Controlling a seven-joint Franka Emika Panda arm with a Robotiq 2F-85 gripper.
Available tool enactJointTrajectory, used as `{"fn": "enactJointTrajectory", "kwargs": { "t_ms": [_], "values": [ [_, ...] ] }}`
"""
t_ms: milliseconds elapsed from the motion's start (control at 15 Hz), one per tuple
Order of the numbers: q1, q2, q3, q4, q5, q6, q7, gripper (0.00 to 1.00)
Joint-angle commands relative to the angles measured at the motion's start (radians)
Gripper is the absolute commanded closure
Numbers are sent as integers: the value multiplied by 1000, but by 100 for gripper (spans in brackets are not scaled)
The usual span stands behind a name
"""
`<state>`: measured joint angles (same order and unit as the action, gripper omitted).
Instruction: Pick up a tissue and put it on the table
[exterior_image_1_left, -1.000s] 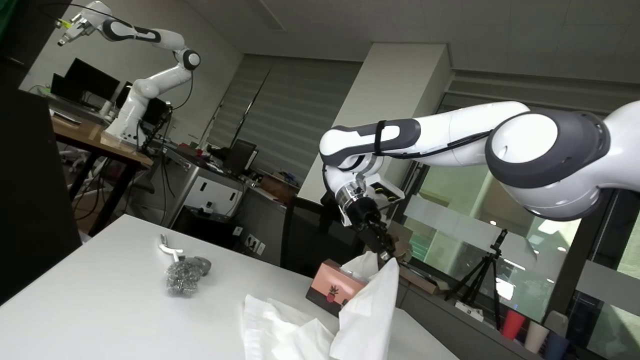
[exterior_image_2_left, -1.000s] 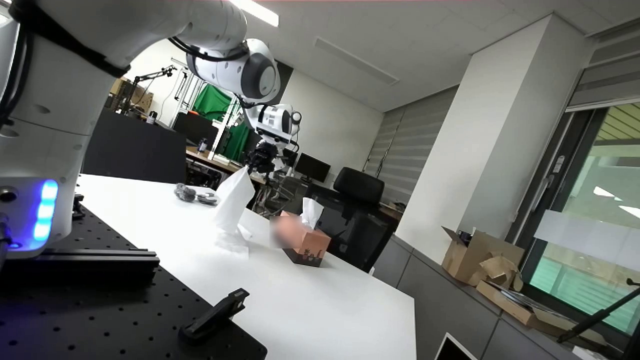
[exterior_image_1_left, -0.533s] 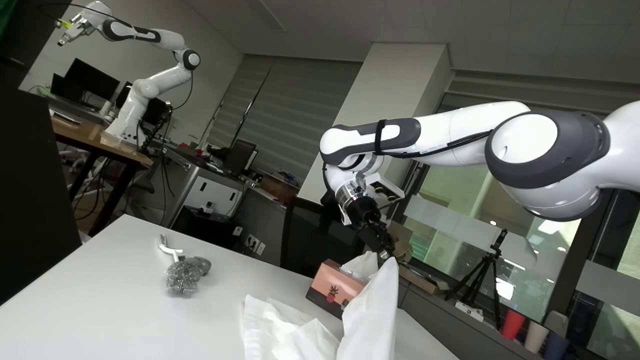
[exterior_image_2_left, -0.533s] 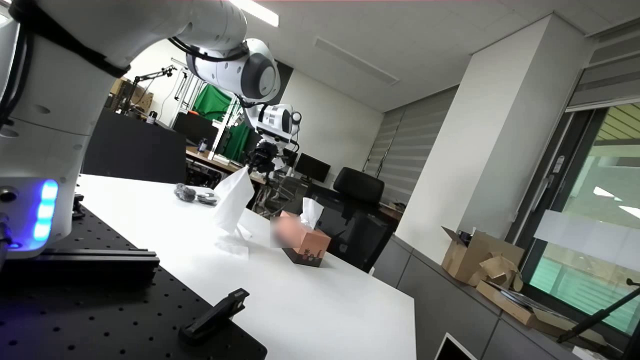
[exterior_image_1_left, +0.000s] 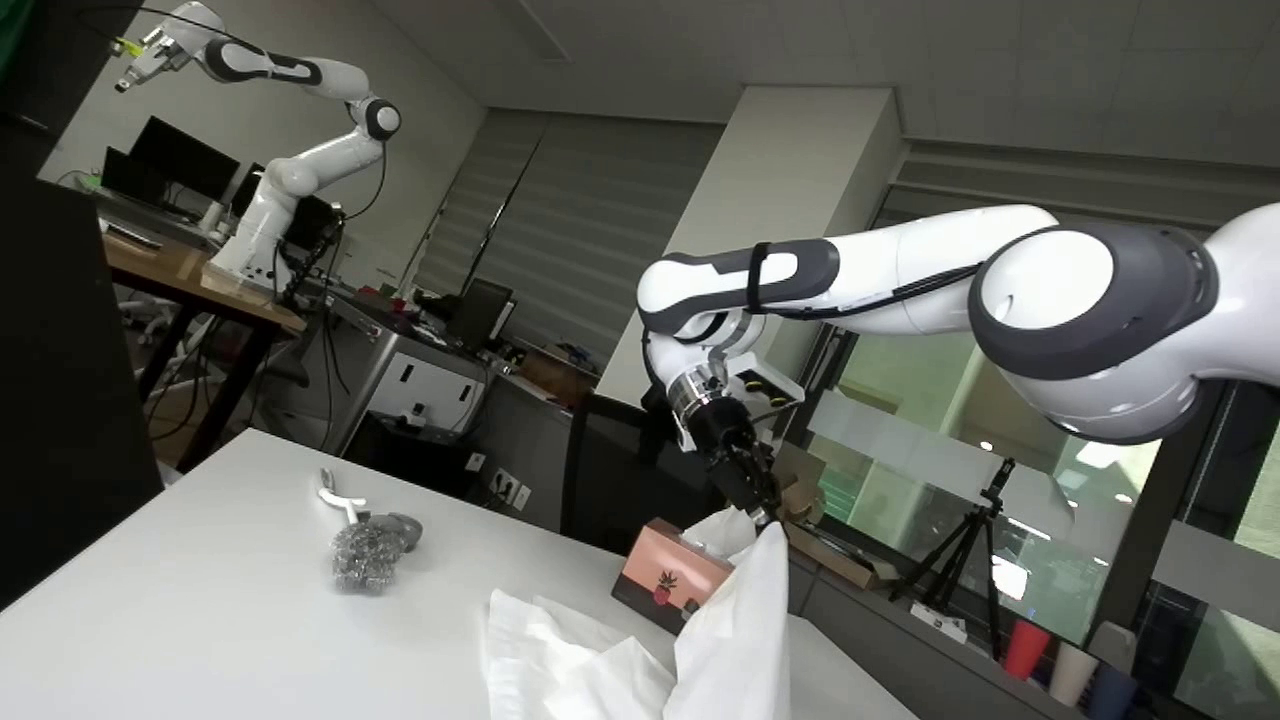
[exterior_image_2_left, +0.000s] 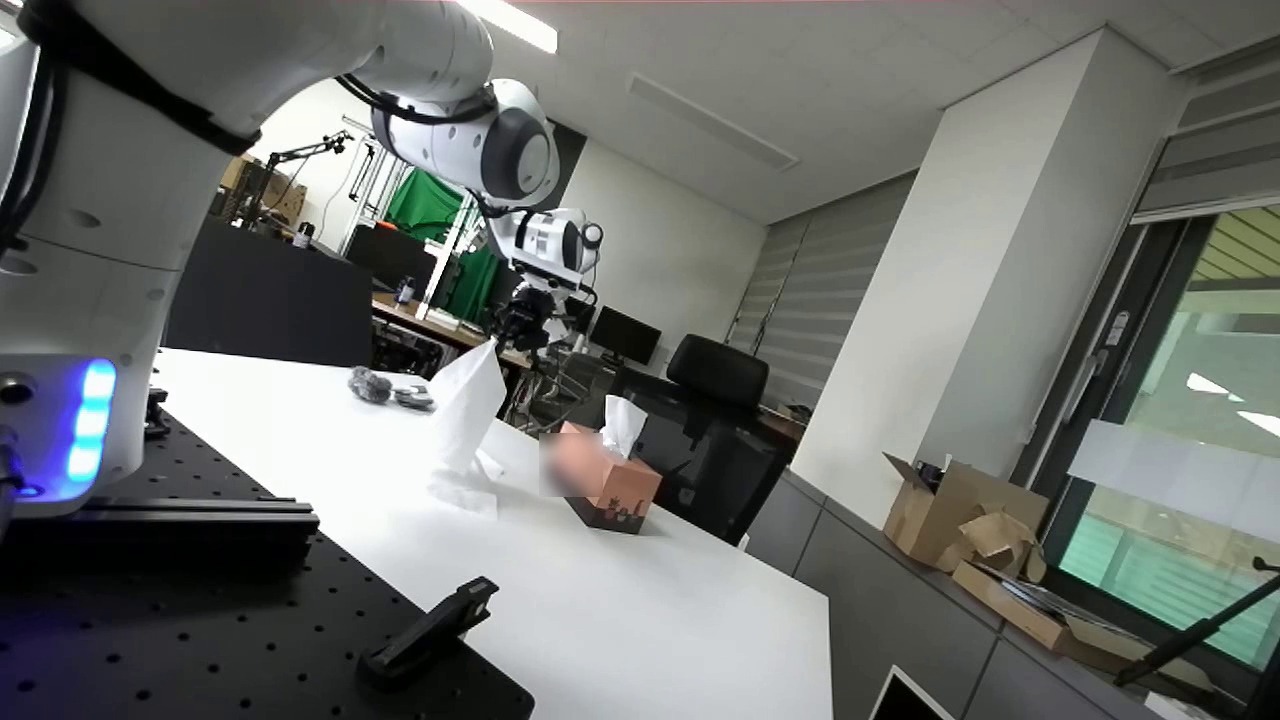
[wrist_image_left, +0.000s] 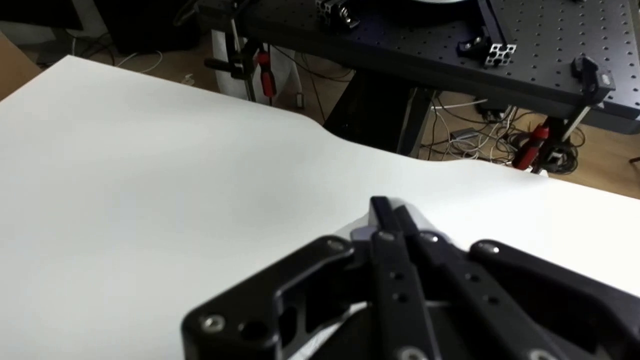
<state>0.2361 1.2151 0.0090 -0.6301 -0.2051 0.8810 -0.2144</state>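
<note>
- Tissue (exterior_image_1_left: 738, 625): a thin white sheet hanging by its upper corner from the gripper (exterior_image_1_left: 765, 522), widening towards the table (exterior_image_2_left: 700, 610).
- Folds (exterior_image_1_left: 575, 650): crumpled white tissue on the table, at the foot of the hanging sheet; whether the two form a single piece cannot be told.
- Gripper: directed downward, its fingers (wrist_image_left: 387, 270) drawn together with scarcely any gap in the wrist view; the tissue's corner is pinched at their tips.
- Tissue box (exterior_image_2_left: 625, 490): pink-orange above, dark below, on the table near the hanging sheet; another tissue (exterior_image_2_left: 622, 425) protrudes from its top. In an exterior view, a blurred patch covers part of it.
- Scourer (exterior_image_1_left: 365, 555): a ball of metallic wire on the table, well apart from the tissue box, beside a white-and-grey item of unclear kind.
- Arm (exterior_image_1_left: 900, 270): white with dark grey joints, extended above the table.
- Perforated plate (exterior_image_2_left: 250, 620): black, alongside the table, with a black clamp (exterior_image_2_left: 435, 630) at its corner.
- Surroundings: a second arm (exterior_image_1_left: 300, 175), a black chair (exterior_image_2_left: 700, 440) and an open cardboard box (exterior_image_2_left: 970, 490).
</note>
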Motion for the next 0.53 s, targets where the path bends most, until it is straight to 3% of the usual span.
{"fn": "enactJointTrajectory", "kwargs": {
  "t_ms": [0, 467],
  "values": [
    [4, 35, -2, 32, 0, 98, 22, 100],
    [-6, 91, 29, 39, 75, 404, 81, 100]
  ]
}}
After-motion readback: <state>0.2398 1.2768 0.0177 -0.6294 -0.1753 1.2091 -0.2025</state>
